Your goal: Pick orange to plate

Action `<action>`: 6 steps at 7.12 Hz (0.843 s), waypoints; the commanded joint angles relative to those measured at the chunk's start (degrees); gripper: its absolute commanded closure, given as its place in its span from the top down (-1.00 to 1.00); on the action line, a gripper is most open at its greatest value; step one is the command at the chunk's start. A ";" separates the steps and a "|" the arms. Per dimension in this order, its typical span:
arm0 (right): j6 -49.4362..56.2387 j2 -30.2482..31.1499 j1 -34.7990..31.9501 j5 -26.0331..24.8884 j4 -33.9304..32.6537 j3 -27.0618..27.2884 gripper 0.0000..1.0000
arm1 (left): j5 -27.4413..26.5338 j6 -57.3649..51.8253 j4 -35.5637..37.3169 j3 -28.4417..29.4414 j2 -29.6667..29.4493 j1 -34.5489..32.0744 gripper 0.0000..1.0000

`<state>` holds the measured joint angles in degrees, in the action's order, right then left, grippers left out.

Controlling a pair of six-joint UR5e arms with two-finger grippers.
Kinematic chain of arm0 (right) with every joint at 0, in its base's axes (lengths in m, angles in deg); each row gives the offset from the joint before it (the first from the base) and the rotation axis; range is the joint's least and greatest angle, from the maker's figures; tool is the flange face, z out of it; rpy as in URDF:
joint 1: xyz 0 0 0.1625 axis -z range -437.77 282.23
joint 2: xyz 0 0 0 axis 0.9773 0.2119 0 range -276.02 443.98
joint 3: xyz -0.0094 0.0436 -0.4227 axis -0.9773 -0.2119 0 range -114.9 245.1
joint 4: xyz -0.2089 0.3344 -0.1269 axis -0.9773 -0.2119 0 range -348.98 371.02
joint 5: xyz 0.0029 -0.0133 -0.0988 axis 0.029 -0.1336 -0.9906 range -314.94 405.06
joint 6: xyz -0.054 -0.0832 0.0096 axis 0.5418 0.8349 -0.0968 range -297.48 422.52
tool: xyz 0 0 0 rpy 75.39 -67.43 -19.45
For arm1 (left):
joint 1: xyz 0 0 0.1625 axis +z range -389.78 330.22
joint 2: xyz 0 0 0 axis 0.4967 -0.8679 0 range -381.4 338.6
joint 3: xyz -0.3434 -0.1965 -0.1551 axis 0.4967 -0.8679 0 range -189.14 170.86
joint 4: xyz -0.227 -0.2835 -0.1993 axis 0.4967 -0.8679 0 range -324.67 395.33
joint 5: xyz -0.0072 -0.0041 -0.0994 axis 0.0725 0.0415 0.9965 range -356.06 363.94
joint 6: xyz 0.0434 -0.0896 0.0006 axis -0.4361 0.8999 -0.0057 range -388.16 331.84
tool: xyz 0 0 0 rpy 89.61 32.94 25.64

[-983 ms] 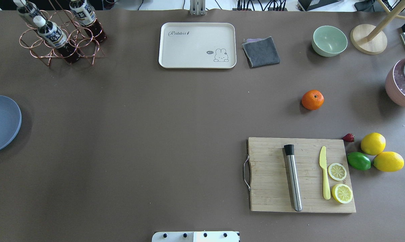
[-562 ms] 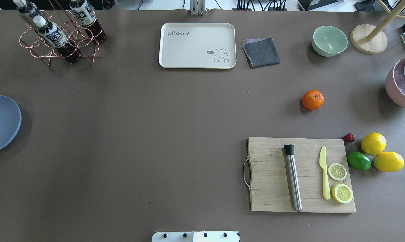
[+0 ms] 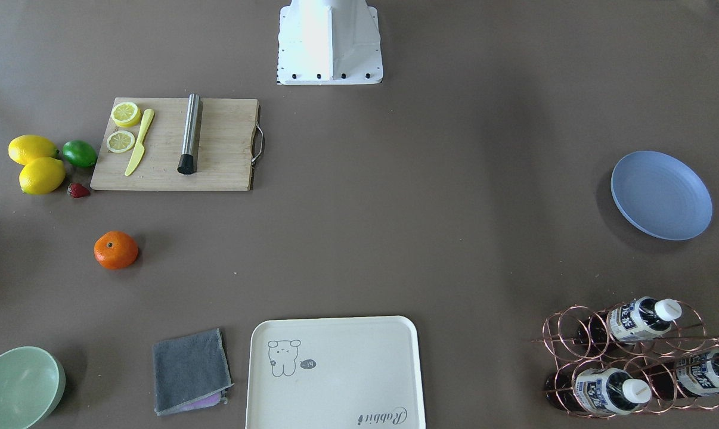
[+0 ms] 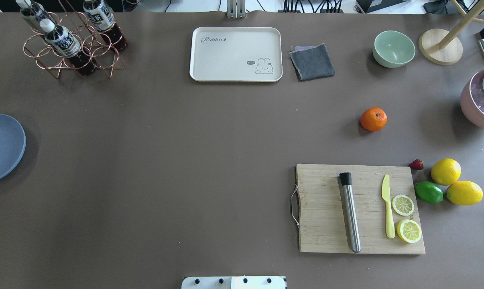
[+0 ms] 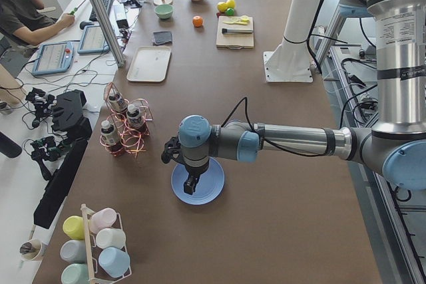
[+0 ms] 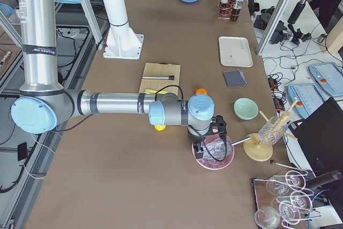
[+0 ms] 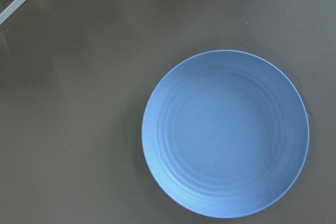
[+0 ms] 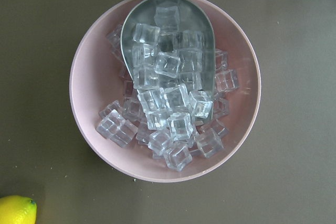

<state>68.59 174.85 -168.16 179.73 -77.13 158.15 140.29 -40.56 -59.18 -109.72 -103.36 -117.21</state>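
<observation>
I see both arms stretched out level, the left end effector [image 5: 190,183] above the plate [image 5: 212,187] and the right end effector [image 6: 205,150] above the pink ice bowl [image 6: 228,157], both holding nothing, though I cannot tell how far either is open, while the orange [image 4: 373,119] sits on the bench [image 4: 186,160] well apart from the plate.

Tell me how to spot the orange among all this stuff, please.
Find the wooden cutting board on the robot's right-hand side. Beyond its far edge, toward the pale-green bowl, a small round fruit sits by itself: the orange. It is the only bright-orange fruit; the lemons and lime beside the board are yellow and green, huddled together.
</observation>
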 commanded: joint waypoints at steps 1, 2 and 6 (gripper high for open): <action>0.00 -0.16 0.04 -0.02 -0.09 0.02 1.00 | -0.03 -0.17 -0.32 -0.14 -0.04 -0.03 0.95; 0.00 -0.08 0.04 0.06 0.00 0.02 1.00 | -0.12 0.00 -1.62 0.04 0.13 -0.03 0.95; -0.18 0.27 0.04 0.07 -0.09 -0.15 1.00 | 0.05 0.35 -1.99 0.48 1.01 -0.03 0.95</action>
<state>68.50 174.93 -168.12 179.93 -77.20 157.98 140.28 -40.35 -61.14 -109.37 -102.40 -117.23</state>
